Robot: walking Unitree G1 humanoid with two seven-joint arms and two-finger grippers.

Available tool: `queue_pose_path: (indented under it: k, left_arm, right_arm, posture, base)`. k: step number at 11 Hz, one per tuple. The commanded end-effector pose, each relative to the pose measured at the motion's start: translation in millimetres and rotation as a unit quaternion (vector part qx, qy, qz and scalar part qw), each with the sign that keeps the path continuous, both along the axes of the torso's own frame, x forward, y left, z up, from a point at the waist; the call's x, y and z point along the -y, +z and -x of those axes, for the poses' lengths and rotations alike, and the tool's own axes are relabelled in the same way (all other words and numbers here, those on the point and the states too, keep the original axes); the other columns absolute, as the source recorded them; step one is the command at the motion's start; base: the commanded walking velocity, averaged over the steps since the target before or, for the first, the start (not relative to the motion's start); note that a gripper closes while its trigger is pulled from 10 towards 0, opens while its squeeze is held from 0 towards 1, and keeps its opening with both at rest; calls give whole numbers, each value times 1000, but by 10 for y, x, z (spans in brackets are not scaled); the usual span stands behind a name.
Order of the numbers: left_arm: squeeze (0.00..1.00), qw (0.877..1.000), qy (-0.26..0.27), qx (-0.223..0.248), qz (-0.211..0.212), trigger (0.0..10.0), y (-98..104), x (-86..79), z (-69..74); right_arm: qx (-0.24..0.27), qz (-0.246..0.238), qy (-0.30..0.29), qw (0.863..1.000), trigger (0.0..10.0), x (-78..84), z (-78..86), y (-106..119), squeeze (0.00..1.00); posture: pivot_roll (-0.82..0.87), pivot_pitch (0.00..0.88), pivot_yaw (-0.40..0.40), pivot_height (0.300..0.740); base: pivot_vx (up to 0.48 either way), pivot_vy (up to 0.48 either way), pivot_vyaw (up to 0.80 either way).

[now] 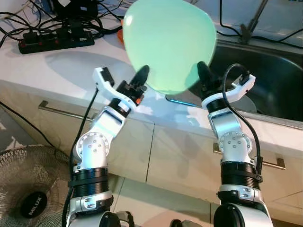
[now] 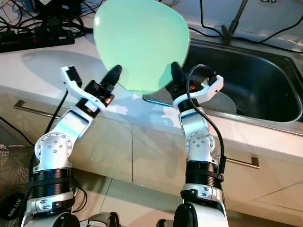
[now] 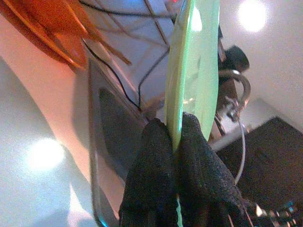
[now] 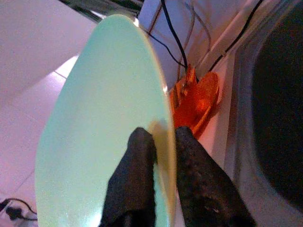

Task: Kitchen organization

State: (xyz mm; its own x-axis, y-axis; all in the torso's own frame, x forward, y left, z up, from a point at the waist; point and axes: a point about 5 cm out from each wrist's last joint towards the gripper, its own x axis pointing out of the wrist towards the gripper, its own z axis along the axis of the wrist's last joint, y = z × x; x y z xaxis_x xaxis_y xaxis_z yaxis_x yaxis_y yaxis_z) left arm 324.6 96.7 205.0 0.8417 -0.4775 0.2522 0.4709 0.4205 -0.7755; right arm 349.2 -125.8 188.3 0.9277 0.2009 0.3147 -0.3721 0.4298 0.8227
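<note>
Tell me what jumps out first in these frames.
A large pale green round plate is held up on edge above the white countertop, blocking much of the head view. The left end effector and right end effector each pinch its lower rim from opposite sides. Beside it to the robot's right lies the dark steel sink basin, with an orange rack behind the plate.

head stereo: down at counter point(image 1: 42, 71) + sink point(image 2: 265, 85) | wrist cams: close, along fingers | all share green plate point(image 1: 168, 45)

The green plate point(image 1: 168, 45) hides the orange rack point(image 4: 196, 101).
</note>
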Motion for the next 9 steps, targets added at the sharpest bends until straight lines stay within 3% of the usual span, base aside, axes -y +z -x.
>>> queue_pose_path:
  k: [1, 2, 4, 5, 7, 9]
  left_arm:
    - [0, 999, -46, 18, -4, 10000, 58, 166, 43]
    - [0, 999, -46, 18, -4, 10000, 58, 166, 43]
    - [0, 999, -47, 19, -5, 10000, 57, 168, 44]
    - [0, 999, -50, 18, -6, 10000, 50, 178, 49]
    - [0, 999, -50, 16, -14, 10000, 32, 186, 48]
    - [0, 997, -53, 18, -50, 10000, 6, 222, 56]
  right_arm:
    - [-2, 17, 20, 1000, 10000, -108, -1, 10, 349]
    - [-1, 20, 21, 1000, 10000, -116, 0, 9, 0]
    - [0, 19, 23, 1000, 10000, -128, 2, 10, 0]
    - [10, 8, 30, 999, 0, -140, 20, 30, 0]
    - [10, 2, 32, 999, 0, -144, 21, 33, 0]
    - [17, -8, 40, 999, 0, -158, 33, 51, 0]
  posture:
    - [56, 84, -22, 740]
    - [57, 84, -22, 740]
    - [57, 83, -22, 740]
    - [57, 83, -22, 740]
    - [57, 85, -22, 740]
    - [58, 85, -22, 740]
  base:
    - [0, 0, 0]
    - [0, 0, 0]
    - [0, 0, 0]
    - [0, 0, 0]
    - [0, 0, 0]
    - [0, 0, 0]
